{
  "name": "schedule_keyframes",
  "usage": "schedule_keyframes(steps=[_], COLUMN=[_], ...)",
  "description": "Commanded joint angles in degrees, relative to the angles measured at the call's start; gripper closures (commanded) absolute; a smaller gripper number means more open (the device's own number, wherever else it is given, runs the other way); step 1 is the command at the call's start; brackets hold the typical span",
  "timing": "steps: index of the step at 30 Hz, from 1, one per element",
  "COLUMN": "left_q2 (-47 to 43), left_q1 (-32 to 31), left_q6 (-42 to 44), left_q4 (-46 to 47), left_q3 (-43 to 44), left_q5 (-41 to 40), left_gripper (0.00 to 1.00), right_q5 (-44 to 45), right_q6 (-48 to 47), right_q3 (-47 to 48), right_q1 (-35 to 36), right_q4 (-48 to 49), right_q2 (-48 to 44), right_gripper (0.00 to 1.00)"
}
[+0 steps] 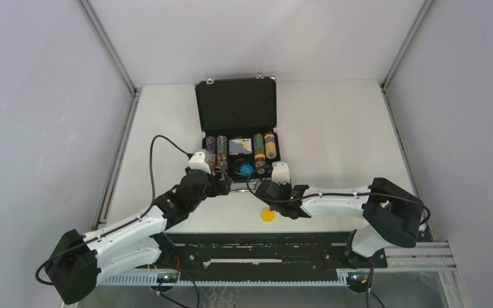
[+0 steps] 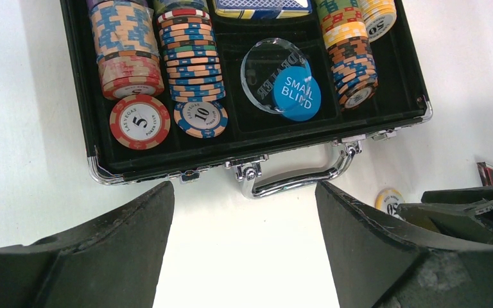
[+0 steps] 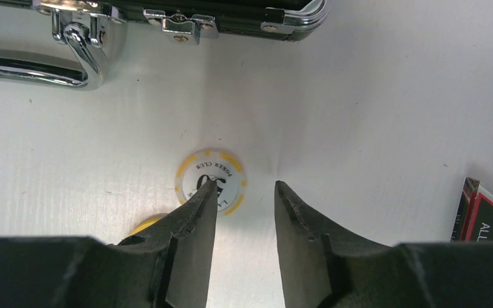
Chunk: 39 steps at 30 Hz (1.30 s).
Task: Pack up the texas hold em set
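Observation:
The black briefcase point(image 1: 235, 106) stands open with its lid up. Its tray point(image 2: 77, 96) holds rows of multicoloured chip stacks point(image 2: 192, 70), a card deck point(image 2: 262, 6), a clear dealer button point(image 2: 263, 64) and a blue small-blind button point(image 2: 297, 93). My left gripper point(image 2: 244, 187) hangs open just in front of the chrome handle point(image 2: 295, 179) with nothing between its fingers. One yellow-and-white chip point(image 3: 210, 179) lies flat on the table. My right gripper point(image 3: 244, 184) is open above it, its left fingertip point(image 3: 208, 192) over the chip and part of the chip showing in the gap.
A round yellow button point(image 1: 268, 215) lies on the table beside the right gripper. A red-black card box point(image 3: 488, 218) sits at the right edge of the right wrist view. The briefcase latch point(image 3: 180, 25) and handle point(image 3: 32, 67) are just ahead of the right gripper. The two grippers are close together.

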Motion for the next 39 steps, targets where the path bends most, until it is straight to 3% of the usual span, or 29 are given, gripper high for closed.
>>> schedule_keyframes(steps=[1, 7, 10, 13, 27, 30, 34, 39], left_q2=[0.2, 0.6, 0.7, 0.5, 0.9, 1.1, 1.5, 1.5], left_q1=[-0.2, -0.2, -0.2, -0.2, -0.2, -0.2, -0.2, -0.2], left_q6=[0.3, 0.0, 0.1, 0.1, 0.4, 0.4, 0.4, 0.4], left_q4=[1.2, 1.2, 1.2, 1.2, 1.0, 1.0, 1.0, 1.0], left_q3=[0.5, 0.9, 0.9, 0.8, 0.8, 1.0, 1.2, 1.2], left_q5=[0.1, 0.7, 0.7, 0.6, 0.6, 0.7, 1.0, 0.9], left_gripper=[0.15, 0.14, 0.15, 0.14, 0.14, 0.14, 0.14, 0.14], right_q5=[0.4, 0.2, -1.0, -1.8, -4.0, -3.5, -2.8, -2.0], right_q6=[-1.7, -2.2, -3.1, -3.9, -3.6, -2.7, -1.7, -1.1], right_q3=[1.8, 2.0, 2.6, 3.5, 4.6, 4.5, 4.5, 4.5], right_q1=[-0.3, -0.4, -0.3, 0.1, -0.3, 0.5, 1.4, 1.7], right_q4=[-1.3, -1.0, -0.1, 1.1, 2.1, 1.4, 0.6, -0.1], right_q2=[-1.8, -2.2, -1.8, -0.7, 5.3, 5.4, 5.1, 5.0], right_gripper=[0.54, 0.53, 0.4, 0.35, 0.34, 0.38, 0.54, 0.62])
